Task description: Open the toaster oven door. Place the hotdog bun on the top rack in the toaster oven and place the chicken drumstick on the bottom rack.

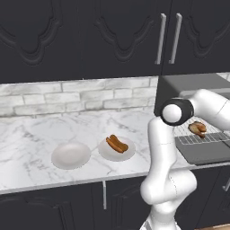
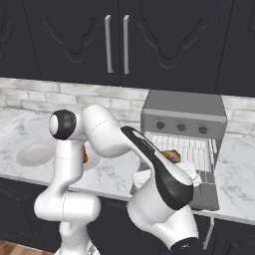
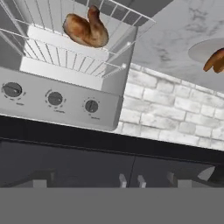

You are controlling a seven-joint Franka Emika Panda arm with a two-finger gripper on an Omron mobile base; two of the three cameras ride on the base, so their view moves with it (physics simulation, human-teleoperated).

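My tool is standing spread wide, pinching nothing. The chicken drumstick [image 3: 85, 29] is lying on a pulled-out rack [image 3: 65, 54] at upper left; the hotdog bun [image 1: 117, 143] is sitting on its plate [image 1: 127, 153], at upper right

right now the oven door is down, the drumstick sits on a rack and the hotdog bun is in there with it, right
Not quite. The toaster oven door is down and the chicken drumstick lies on a rack, but the hotdog bun is on its plate on the counter, as the left base view shows.

Drumstick [image 3: 86, 29] on pulled-out rack [image 3: 65, 54]
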